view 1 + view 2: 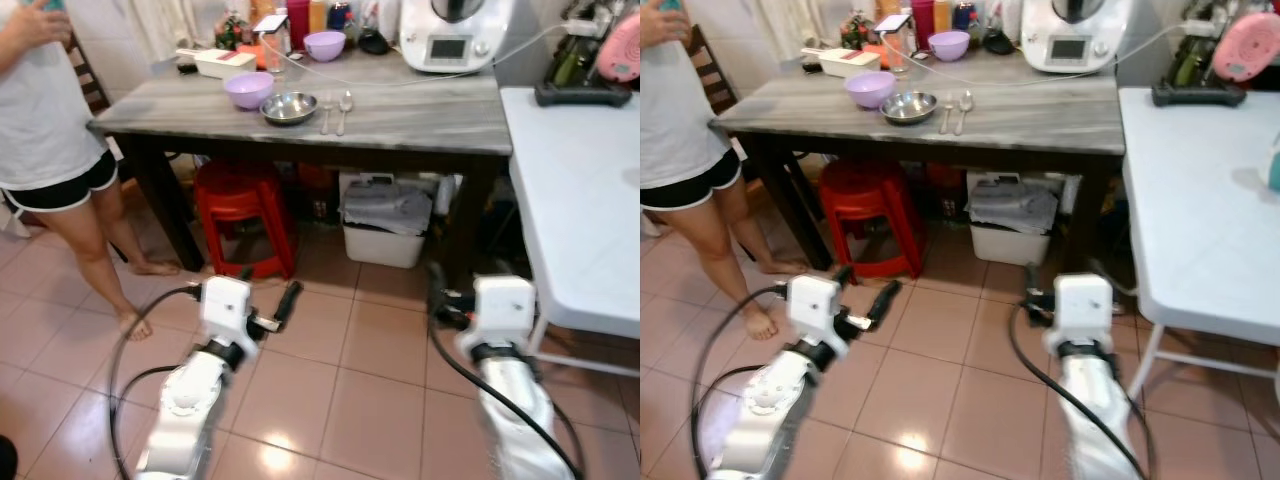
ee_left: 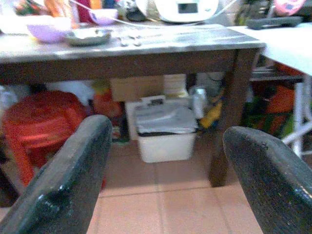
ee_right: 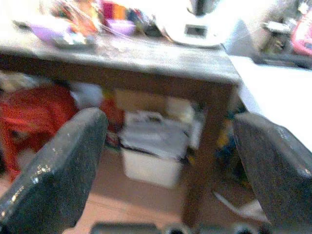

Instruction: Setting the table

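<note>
Both grippers, left gripper and right gripper, are held out at about table-top height near the dark table, fingers spread wide and empty. Near its front edge a purple bowl touches a steel bowl, probably light, stiff and slick, best pinched at the rim. Just right, a fork and a spoon lie side by side, long axes running near to far, heads at the far end; thin and flat, they look hard to lift.
</note>
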You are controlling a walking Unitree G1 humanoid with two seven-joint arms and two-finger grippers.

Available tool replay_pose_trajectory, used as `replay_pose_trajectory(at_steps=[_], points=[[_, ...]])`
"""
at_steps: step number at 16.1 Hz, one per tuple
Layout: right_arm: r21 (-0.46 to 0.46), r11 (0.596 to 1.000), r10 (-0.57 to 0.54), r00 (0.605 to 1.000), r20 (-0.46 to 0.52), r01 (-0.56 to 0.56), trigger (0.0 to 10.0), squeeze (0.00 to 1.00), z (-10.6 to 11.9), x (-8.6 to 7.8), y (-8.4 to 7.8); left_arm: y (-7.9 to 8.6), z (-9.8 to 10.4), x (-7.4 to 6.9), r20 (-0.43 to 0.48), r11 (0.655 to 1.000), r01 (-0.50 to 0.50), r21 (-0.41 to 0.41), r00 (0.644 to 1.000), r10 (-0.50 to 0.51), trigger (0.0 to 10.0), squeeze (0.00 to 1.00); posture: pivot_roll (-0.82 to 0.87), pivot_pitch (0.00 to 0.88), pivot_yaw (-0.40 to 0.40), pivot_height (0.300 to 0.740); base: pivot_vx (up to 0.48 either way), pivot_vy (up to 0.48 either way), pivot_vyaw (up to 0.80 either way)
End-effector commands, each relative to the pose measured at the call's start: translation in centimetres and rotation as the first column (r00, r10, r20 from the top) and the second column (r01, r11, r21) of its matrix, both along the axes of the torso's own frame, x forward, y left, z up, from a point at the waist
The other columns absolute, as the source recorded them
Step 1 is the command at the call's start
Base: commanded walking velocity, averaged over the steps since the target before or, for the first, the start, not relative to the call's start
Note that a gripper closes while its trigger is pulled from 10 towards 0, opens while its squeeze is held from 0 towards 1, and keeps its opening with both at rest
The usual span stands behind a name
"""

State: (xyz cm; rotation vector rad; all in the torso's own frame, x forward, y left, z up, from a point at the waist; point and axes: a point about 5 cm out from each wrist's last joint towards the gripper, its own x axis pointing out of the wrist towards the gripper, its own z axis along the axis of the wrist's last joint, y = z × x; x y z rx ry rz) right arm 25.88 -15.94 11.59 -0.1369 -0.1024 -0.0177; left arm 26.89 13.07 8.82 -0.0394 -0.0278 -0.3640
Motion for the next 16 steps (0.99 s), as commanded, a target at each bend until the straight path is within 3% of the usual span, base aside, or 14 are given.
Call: replay_pose_trajectory(at_steps=[1,16], points=[[-0.004,1.0,-0.013,1.0,-0.007,0.013,10.0,0.0,-0.08,0.02,-0.53,0.01,0.3,0.12,0.012,1.0,-0.005,-0.002,1.0,0.005,10.0,0.0,-0.11,0.02,0.103,0.74,0.0,-0.371,0.0],[0.002,1.0,-0.015,1.0,-0.006,0.015,10.0,0.0,-0.11,0.13,-0.42,-0.11,0.7,0.43,0.025,1.0,-0.009,-0.009,1.0,0.009,10.0,0.0,-0.11,0.021,0.107,0.74,0.0,-0.381,0.0]])
